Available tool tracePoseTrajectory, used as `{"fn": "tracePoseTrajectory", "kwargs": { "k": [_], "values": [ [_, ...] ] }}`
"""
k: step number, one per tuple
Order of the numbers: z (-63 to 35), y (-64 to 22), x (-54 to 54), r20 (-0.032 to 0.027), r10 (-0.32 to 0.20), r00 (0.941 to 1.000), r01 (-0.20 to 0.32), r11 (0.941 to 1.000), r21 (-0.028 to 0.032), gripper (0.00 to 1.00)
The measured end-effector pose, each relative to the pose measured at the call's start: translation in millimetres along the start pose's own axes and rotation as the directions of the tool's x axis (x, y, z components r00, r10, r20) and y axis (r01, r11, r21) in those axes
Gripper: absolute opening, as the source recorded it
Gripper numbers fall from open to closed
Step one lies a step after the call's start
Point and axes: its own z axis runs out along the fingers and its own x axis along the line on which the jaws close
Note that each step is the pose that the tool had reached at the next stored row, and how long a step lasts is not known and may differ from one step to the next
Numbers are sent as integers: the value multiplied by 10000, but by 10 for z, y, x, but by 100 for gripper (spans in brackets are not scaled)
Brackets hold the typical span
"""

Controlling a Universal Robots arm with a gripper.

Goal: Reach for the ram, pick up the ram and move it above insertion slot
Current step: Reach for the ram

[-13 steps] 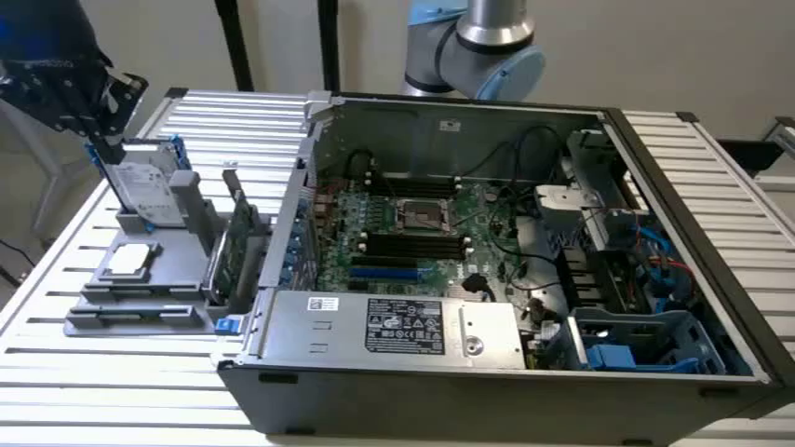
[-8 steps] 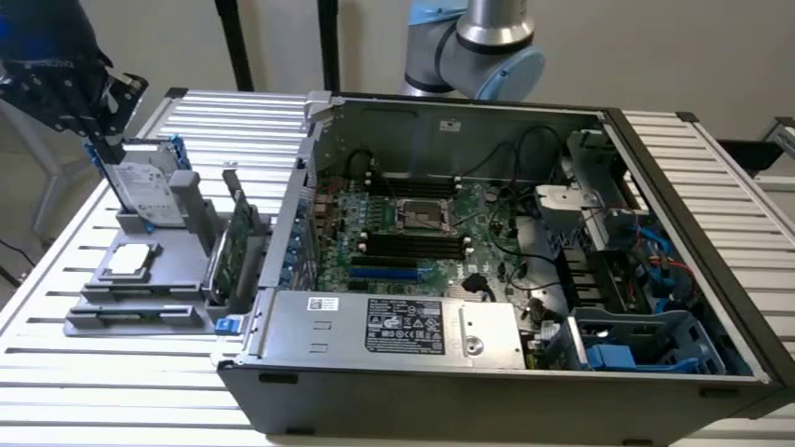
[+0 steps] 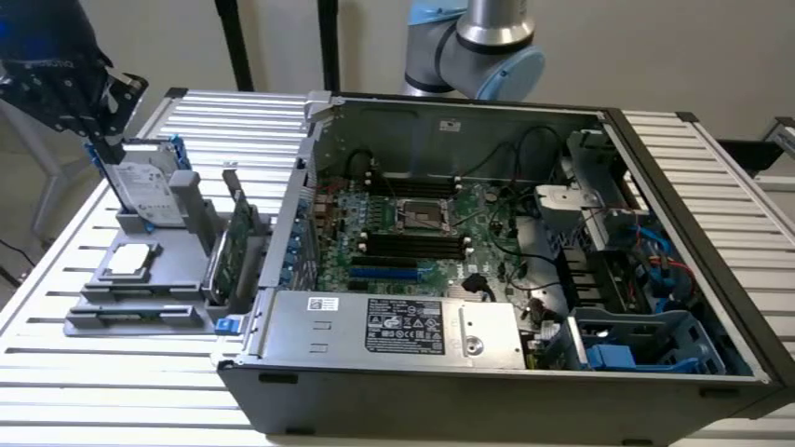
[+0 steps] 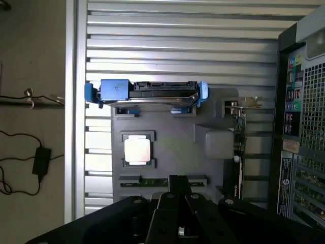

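- Above the grey holder (image 4: 172, 145), the gripper (image 4: 179, 181) hangs with its fingers pressed together, holding nothing.
- The ram (image 4: 152, 181) lies edge-up, untouched, in the slot along the holder's edge farthest from the hard drive (image 4: 147, 91).
- Slatted table (image 4: 177, 46) runs open beyond the hard drive; the computer case (image 4: 304, 127) stands beside the holder.

Silver hard drive (image 3: 145, 194), blue rails, on the grey holder (image 3: 174, 256); green ram (image 4: 154, 181) and green card (image 3: 236, 244) there too; ribbed silver table (image 3: 112, 377) beneath.
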Motion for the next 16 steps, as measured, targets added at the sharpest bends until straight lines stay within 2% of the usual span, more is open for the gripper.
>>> {"fn": "tracePoseTrajectory", "kwargs": {
  "k": [2,4,10,16],
  "values": [
    [-2,-19,1,-2,2,10000,-2,10000,1,11],
    [-3,-81,2,-2,1,10000,-1,10000,0,11],
    [-40,-338,5,-13,1,10000,-1,10000,-1,11],
    [-86,-549,5,-14,-1,10000,1,10000,-1,11]
  ]
}}
